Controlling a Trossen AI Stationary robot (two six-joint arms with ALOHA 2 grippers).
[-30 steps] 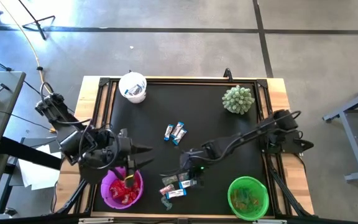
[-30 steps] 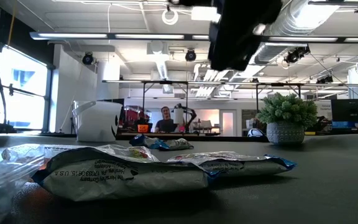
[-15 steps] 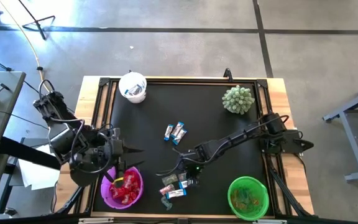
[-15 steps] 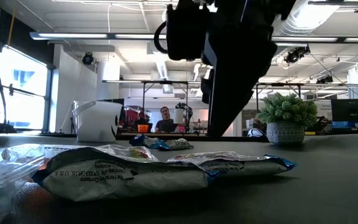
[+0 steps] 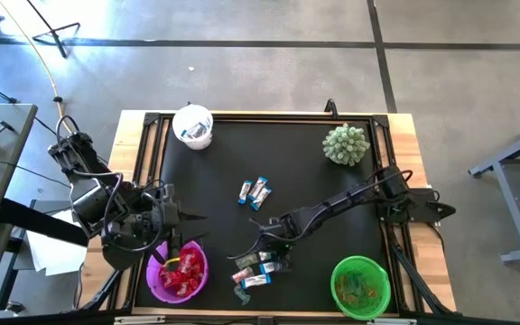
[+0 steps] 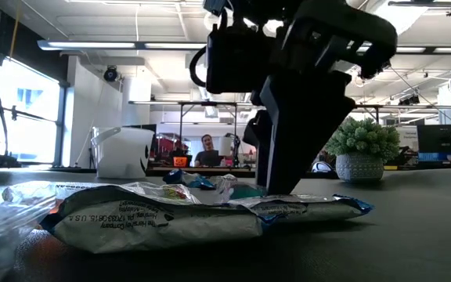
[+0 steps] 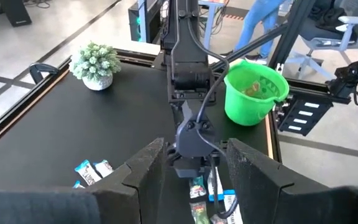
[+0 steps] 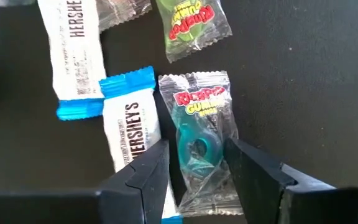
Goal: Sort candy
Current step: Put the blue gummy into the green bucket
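Right hand low, fingers apart — left hand open.

In your right wrist view, the right tool covers the lower edges of the teal gummy ring packet, and the white Hershey's bar beside it runs behind one finger. Another Hershey's bar and the green gummy packet are cut off by the frame edge. From above, the purple bowl holds red sweets too small for you to count.
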